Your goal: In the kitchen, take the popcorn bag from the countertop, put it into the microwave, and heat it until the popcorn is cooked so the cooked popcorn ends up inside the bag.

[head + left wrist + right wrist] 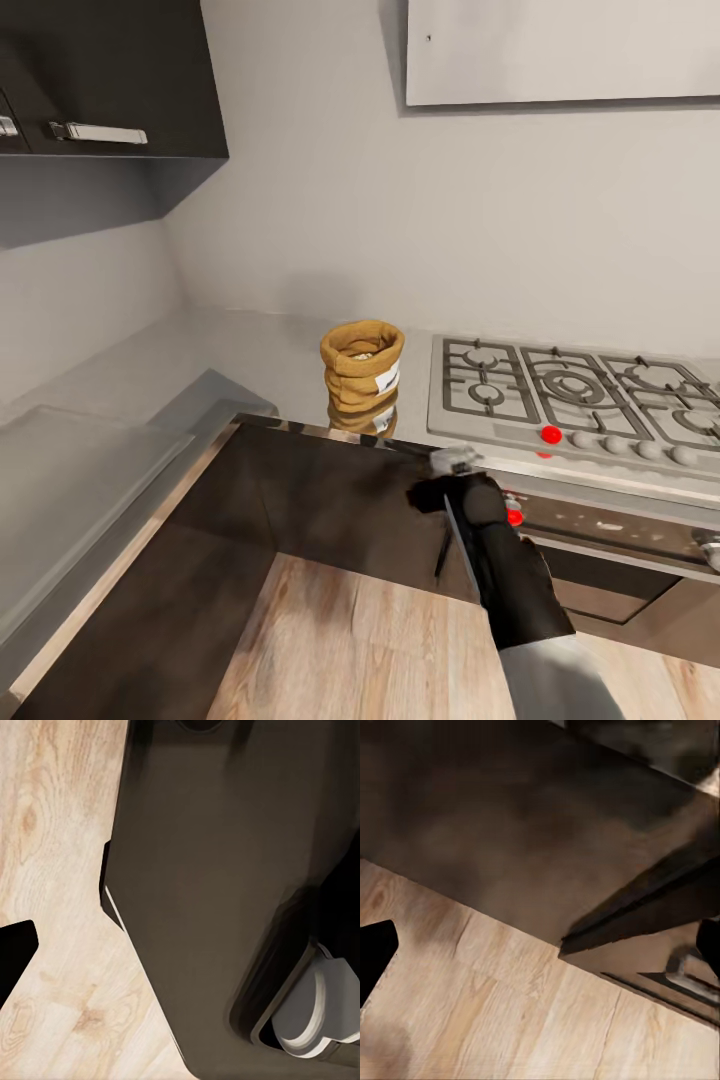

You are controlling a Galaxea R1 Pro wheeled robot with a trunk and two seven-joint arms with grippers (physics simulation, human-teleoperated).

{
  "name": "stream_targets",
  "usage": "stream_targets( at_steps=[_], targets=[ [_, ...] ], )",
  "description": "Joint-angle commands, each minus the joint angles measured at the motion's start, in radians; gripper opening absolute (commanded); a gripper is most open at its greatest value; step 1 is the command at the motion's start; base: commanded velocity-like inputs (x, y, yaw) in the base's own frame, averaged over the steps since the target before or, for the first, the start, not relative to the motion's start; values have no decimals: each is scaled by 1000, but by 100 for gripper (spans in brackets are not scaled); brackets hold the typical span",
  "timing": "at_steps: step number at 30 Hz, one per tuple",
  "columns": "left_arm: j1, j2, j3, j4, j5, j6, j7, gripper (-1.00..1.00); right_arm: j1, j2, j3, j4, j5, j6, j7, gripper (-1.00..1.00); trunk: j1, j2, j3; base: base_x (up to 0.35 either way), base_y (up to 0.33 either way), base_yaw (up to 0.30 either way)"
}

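One bag (362,377) of popcorn (362,355) stands upright near the table's (240,360) front edge, just beside the stove (575,400). It lies ahead and to the left of the nearer right end effector (452,462), whose fingers I can't make out.
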Motion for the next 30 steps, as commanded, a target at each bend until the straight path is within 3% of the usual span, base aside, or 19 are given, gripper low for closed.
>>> stream_targets(
  at_steps=[1, 5, 8, 12, 18, 21, 25, 28, 30],
  targets=[
    [0, 0, 3, -1, 3, -1, 1, 100, -52, 0, 0, -1, 8, 4, 10, 100, 0, -1, -1, 0, 0, 0],
    [0, 0, 3, -1, 3, -1, 1, 100, -225, 0, -1, 22, 4, 4, 14, 100, 0, -1, -1, 0, 0, 0],
    [0, 0, 3, -1, 3, -1, 1, 100, -341, 0, -4, 66, -21, 4, 16, 100, 0, -1, -1, 0, 0, 0],
    [0, 0, 3, -1, 3, -1, 1, 100, -480, 0, -14, 191, -33, 4, 15, 100, 0, -1, -1, 0, 0, 0],
    [0, 0, 3, -1, 3, -1, 1, 100, -731, 0, -163, 509, -32, 4, 3, 100, 0, -1, -1, 0, 0, 0],
    [0, 0, 3, -1, 3, -1, 1, 100, -788, 0, -189, 560, -31, 4, -37, 100, 0, -1, -1, 0, 0, 0],
    [0, -1, 3, -1, 3, -1, 1, 100, -802, 0, -241, 563, -32, 4, -100, 100, 0, -1, -1, 0, 0, 0],
    [0, -2, 2, -1, 3, -1, 1, 100, -804, 0, -319, 562, -33, 4, -111, 100, 0, -1, -1, 0, 0, 0],
    [0, -2, 1, -1, 3, -1, 1, 100, -804, 0, -348, 562, -32, 4, -112, 100, 0, -1, -1, 0, 0, 0]
  ],
)
